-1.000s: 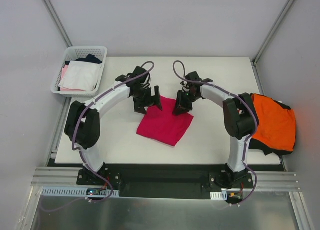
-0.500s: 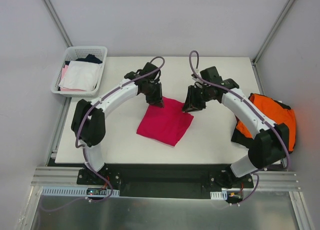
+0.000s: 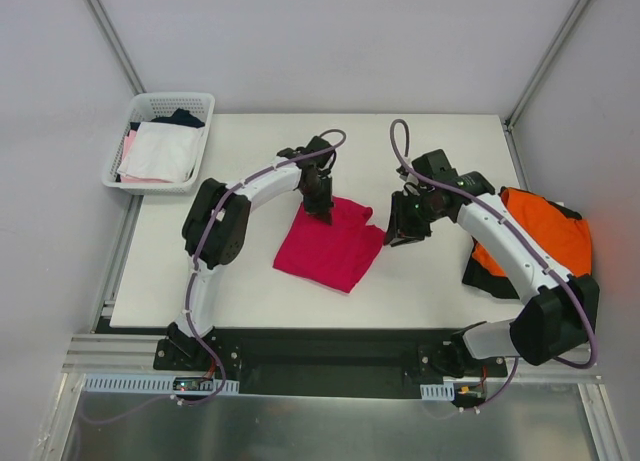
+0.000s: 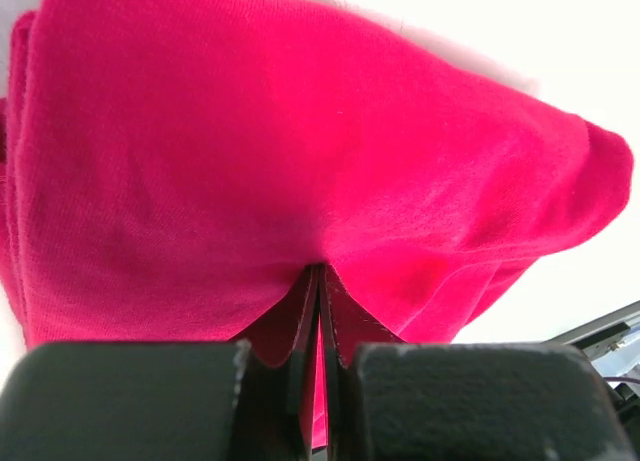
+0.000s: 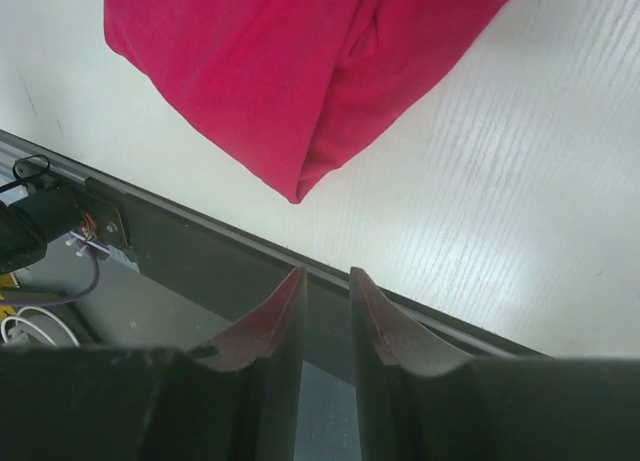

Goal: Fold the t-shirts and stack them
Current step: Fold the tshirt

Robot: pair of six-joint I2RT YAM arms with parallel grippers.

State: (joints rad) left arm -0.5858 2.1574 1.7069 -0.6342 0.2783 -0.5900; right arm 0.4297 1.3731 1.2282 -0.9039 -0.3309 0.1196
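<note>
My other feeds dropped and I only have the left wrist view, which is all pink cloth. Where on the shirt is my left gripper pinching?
Observer: From above, the left gripper pinches the pink shirt near its far corner. The shirt lies folded in the middle of the table.
Operator: Is the right gripper on the shirt too?
Observer: No. The right gripper is just off the shirt's right corner, its fingers a narrow gap apart with nothing between them.
Operator: What is left to fold?
Observer: An orange shirt lies heaped at the table's right edge, with a black one under it.
</note>
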